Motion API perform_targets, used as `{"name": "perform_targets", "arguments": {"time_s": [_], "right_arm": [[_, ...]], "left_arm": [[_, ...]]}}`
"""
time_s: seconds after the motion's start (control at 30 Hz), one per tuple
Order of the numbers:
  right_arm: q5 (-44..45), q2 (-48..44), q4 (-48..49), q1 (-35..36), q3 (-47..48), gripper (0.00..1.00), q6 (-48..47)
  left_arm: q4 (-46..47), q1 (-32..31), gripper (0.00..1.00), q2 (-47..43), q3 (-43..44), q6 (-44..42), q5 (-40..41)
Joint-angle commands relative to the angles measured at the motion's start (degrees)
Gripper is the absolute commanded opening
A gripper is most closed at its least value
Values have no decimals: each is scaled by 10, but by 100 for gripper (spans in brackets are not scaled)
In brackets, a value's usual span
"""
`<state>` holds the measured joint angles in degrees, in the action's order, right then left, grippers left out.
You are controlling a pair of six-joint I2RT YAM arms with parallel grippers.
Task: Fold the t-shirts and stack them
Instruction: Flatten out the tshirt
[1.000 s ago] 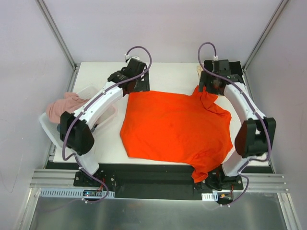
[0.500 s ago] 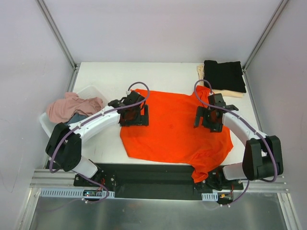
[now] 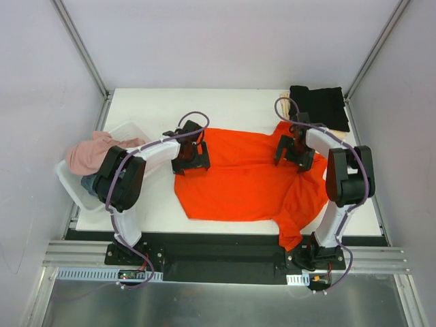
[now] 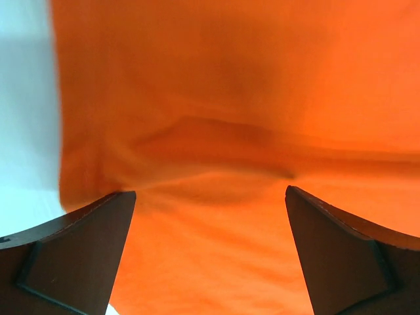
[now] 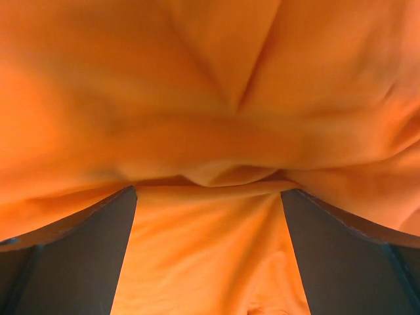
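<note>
Fingers wide over the orange-red t-shirt's middle, left gripper and right gripper risked uneven, fold-skewing pinches.

A flat white rectangular counter fills the middle, enclosed on the left, right and far sides by plain pale lilac-grey wall panels. At the far corners rise slanted silver aluminium posts. Nearest lies a brushed grey metal sheet under soft, even light.

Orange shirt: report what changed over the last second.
Both tools moved from the table's far end onto the orange shirt, left tool at its left, right tool at its right, both open, uncovering the black shirt. Orange shirt stays spread; pink shirt stays in the tub.
</note>
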<state>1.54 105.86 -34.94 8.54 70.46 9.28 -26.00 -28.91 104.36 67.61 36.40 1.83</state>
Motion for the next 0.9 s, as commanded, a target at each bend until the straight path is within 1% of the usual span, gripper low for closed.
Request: {"name": "perform_targets", "arguments": {"time_s": [0.0, 0.1, 0.27, 0.33, 0.4, 0.47, 0.5, 0.53, 0.57, 0.6, 0.63, 0.67, 0.7, 0.73, 0.77, 0.8, 0.83, 0.87], "right_arm": [[52, 49, -49, -22, 92, 97, -17], [67, 83, -61, -39, 143, 97, -26], [85, 111, -63, -55, 205, 97, -55], [87, 96, -72, -55, 224, 97, -65], [80, 67, -57, -52, 213, 97, -85], [78, 11, -44, -46, 179, 97, -88], [72, -7, -35, -44, 167, 97, -88], [66, -24, -33, -43, 135, 97, -88], [58, -62, -29, -41, 119, 97, -88], [46, -78, -23, -40, 102, 97, -84], [38, -98, -20, -39, 81, 97, -82], [33, -128, -15, -35, 46, 97, -79], [23, -144, -12, -34, 25, 97, -72], [19, -158, -10, -33, 8, 97, -68], [16, -172, -8, -31, -22, 97, -64], [11, -199, -7, -30, -36, 96, -61], [7, -210, -7, -29, -47, 97, -57], [4, -224, -7, -28, -60, 96, -54]], "left_arm": [[26, 15, 99, 58, 60, -33, -42], [29, 15, 99, 94, 105, -44, -65], [29, 15, 99, 139, 193, -61, -94], [28, 14, 99, 146, 218, -70, -120], [28, 13, 99, 123, 220, -73, -124], [26, 10, 99, 93, 200, -72, -116], [25, 7, 99, 52, 188, -70, -111], [23, 3, 99, 29, 157, -66, -97], [18, 2, 99, 6, 140, -61, -90], [13, -4, 99, -44, 119, -43, -88], [12, -9, 99, -70, 71, -33, -87], [11, -13, 99, -93, 45, -22, -83], [10, -18, 99, -137, 18, 0, -81], [9, -24, 99, -157, -31, 13, -77], [6, -26, 99, -175, -54, 25, -76], [6, -26, 99, -202, -74, 50, -78], [6, -29, 99, -212, -109, 60, -76], [6, -31, 99, -223, -122, 70, -71]]}}
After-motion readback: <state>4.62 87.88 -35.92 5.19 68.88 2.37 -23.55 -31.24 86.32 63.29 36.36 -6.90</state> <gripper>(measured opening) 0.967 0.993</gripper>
